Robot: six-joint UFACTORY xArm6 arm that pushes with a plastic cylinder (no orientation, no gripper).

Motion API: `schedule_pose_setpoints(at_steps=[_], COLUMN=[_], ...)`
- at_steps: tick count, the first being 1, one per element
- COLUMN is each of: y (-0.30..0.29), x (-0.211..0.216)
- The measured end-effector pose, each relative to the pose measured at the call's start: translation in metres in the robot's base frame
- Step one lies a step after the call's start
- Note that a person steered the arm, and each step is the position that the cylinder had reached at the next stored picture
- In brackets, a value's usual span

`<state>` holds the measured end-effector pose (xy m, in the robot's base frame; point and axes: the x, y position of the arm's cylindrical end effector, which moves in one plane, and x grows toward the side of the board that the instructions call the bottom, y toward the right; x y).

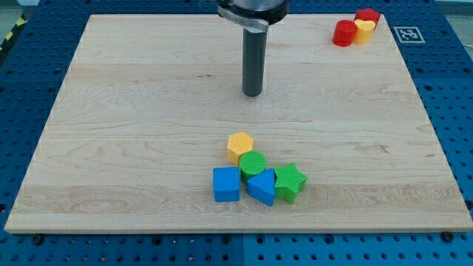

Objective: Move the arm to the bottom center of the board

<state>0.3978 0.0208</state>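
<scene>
- The blue perforated tabletop runs round all sides of the view and carries everything else; a small black-and-white marker tag lies on it at the view's top right.
- The pale wooden board fills most of the view, and its bottom centre, the spot I am to reach, lies at the lower edge just below a cluster of blocks.
- My end effector is a plain dark rod with nothing to open or close and nothing held; my tip rests on bare wood in the upper middle of the board, touching no block.
- Directly toward the view's bottom from my tip sits a tight cluster of five blocks, between the tip and the bottom centre, well apart from the tip.
- In that cluster, the blue cube is at the left, the blue triangular block beside it to the right, and the green star at the right end.
- The green cylinder sits just above the blue triangular block, and the yellow hexagon touches the cylinder's upper left, nearest my tip.
- Far off at the view's top right, three small blocks huddle together: a red cylinder, a yellow heart and a red block whose shape I cannot make out.
</scene>
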Motion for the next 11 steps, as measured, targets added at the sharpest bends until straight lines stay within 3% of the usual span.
schedule_pose_setpoints(at_steps=[1,2,3,4,5,6,7,11], y=[-0.023,-0.131,-0.228,-0.258,-0.224,-0.178,-0.100,-0.050], x=[-0.003,-0.001,0.030,0.114,0.199,0.221,0.220,0.220])
